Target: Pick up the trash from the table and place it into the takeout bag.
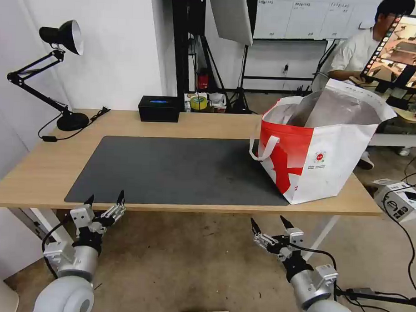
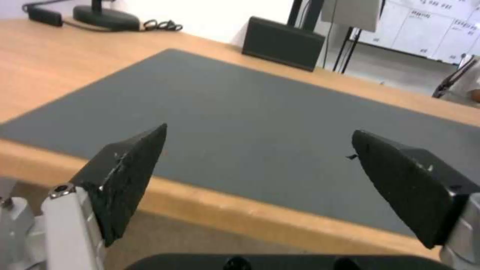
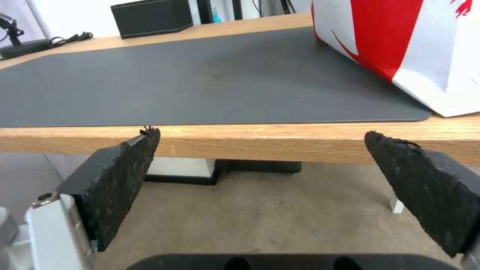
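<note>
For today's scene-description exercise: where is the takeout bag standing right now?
In the head view, the takeout bag stands upright on the table's right end, partly on the dark mat, beyond the right gripper.

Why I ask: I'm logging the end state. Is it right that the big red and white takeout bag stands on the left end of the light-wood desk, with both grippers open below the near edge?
Not quite. The head view shows the red and white takeout bag on the right end of the light-wood desk. The rest holds: left gripper and right gripper hang open below the near edge.
</note>
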You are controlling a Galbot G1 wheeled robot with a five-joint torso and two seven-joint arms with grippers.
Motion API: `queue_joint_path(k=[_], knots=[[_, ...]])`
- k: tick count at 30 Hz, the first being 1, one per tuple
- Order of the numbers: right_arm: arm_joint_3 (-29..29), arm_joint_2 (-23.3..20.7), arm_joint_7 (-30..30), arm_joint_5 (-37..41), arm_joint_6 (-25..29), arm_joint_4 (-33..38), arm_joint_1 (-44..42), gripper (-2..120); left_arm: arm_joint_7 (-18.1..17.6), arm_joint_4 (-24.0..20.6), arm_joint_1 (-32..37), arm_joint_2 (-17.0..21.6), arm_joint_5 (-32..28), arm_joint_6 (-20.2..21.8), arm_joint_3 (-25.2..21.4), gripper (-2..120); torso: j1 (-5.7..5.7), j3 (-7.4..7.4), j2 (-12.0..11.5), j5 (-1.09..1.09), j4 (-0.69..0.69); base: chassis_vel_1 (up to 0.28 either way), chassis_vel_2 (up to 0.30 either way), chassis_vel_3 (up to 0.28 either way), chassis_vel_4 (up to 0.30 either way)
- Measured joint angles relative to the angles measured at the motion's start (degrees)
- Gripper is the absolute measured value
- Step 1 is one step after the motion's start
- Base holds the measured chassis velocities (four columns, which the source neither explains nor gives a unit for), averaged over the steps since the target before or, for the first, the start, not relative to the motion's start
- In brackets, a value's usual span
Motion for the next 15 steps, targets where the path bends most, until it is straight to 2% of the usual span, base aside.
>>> queue_joint_path(k=[8, 15], knots=[[0.0, -0.01, 0.0, 0.0, 0.0, 0.0, 0.0, 100, 0.63, 2.62, -0.08, 0.15, -1.72, -1.22, 0.15, 100, 0.0, 0.0, 0.0, 0.0, 0.0, 0.0, 0.0, 0.0, 0.0], [0.0, -0.01, 0.0, 0.0, 0.0, 0.0, 0.0, 100, 1.08, 3.24, -0.18, 1.04, -2.1, -1.29, 0.64, 100, 0.0, 0.01, 0.0, 0.0, 0.0, 0.0, 0.0, 0.0, 0.0]])
